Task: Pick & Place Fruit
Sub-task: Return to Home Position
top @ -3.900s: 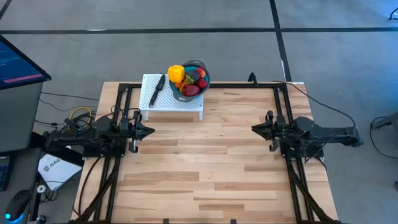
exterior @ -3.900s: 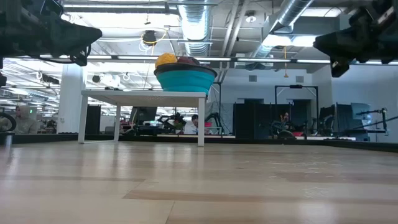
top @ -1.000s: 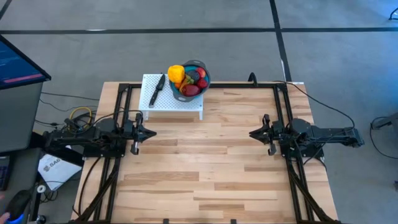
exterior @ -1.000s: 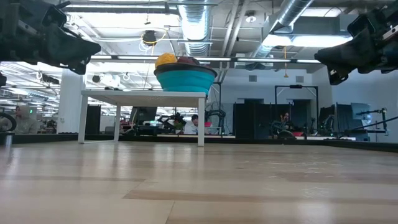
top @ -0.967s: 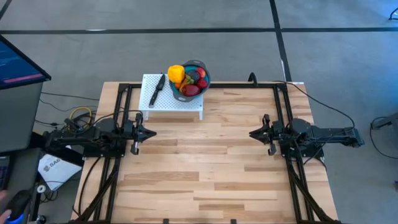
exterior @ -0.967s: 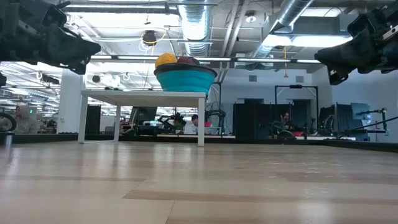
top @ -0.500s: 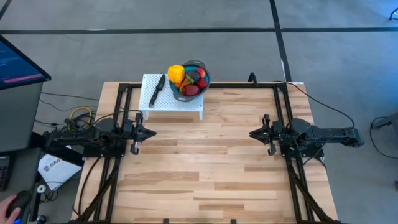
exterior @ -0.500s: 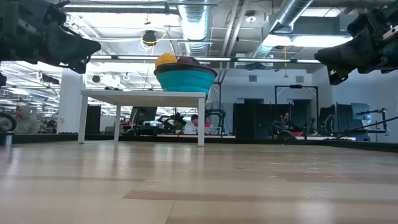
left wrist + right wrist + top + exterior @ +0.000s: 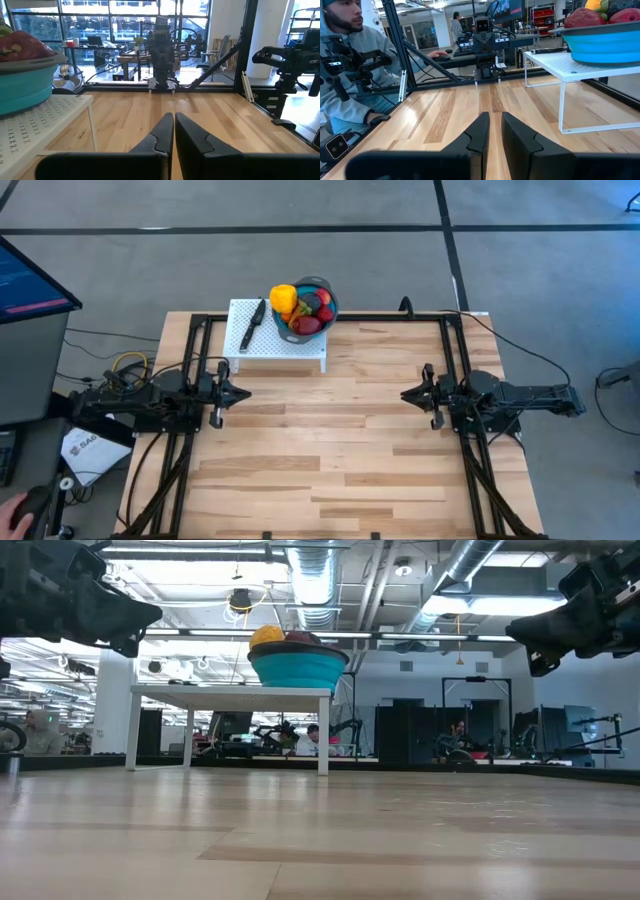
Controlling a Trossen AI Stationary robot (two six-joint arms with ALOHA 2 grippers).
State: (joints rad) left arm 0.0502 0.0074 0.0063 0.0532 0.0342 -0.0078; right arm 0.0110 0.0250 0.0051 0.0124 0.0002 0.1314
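The fruit (image 9: 303, 307), red, dark and orange pieces with one larger yellow piece, lies heaped in the round blue bowl (image 9: 327, 291). The bowl stands on a white perforated stand (image 9: 285, 345) at the table's far edge, left of centre. In the low view the fruit (image 9: 270, 636) shows above the bowl's rim. My left gripper (image 9: 243, 391) hovers shut above the table's left side, near the stand's front. My right gripper (image 9: 403, 394) hovers above the right side, open by a narrow gap (image 9: 495, 125). Both point toward the table's middle.
A slim black-handled knife (image 9: 252, 323) lies on the stand left of the bowl. The stand's legs (image 9: 323, 730) rest on the wooden table (image 9: 330, 450). Black frame rails run along both sides. A person (image 9: 345, 75) sits beyond the left edge, by a monitor (image 9: 30, 290).
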